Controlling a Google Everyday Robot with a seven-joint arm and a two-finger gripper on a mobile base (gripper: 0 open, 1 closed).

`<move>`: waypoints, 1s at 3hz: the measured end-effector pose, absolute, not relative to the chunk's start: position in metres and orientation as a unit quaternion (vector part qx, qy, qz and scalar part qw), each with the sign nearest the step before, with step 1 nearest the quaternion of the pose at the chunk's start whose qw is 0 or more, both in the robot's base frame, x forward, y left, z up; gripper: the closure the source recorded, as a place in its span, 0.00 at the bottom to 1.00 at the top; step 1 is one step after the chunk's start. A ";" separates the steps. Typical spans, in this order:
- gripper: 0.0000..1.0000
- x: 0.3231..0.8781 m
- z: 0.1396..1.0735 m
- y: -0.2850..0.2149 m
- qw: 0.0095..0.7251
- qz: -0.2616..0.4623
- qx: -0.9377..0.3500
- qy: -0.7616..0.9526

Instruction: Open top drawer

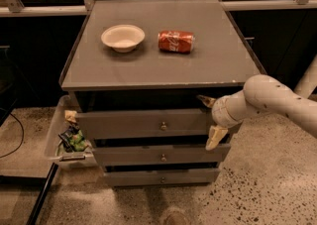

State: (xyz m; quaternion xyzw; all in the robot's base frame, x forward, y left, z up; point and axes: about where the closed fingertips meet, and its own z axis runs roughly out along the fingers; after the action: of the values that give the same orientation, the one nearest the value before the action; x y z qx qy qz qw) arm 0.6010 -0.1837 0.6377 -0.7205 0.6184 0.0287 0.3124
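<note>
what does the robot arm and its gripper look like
The arm is a smooth, rounded, off-white tube dotted with small dark specks, with a ringed seam at the wrist. The gripper, at the right end of the top drawer, has two pale cream, tapering fingers set apart. No cables or printed markings show.

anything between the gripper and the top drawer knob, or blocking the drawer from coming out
Nothing visible. The gripper sits open at the right end of the top drawer, with only bare drawer front between it and the knob. Nothing stands on the floor in front of the drawer.
</note>
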 end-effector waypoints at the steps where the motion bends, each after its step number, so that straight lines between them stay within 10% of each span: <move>1: 0.00 0.606 0.623 -0.188 0.311 0.033 -0.718 0.622; 3: 0.41 0.606 0.622 -0.188 0.311 0.034 -0.718 0.622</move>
State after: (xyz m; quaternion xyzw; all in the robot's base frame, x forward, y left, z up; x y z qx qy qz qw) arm 0.6059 -0.1883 0.6223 -0.7176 0.6221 0.0339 0.3112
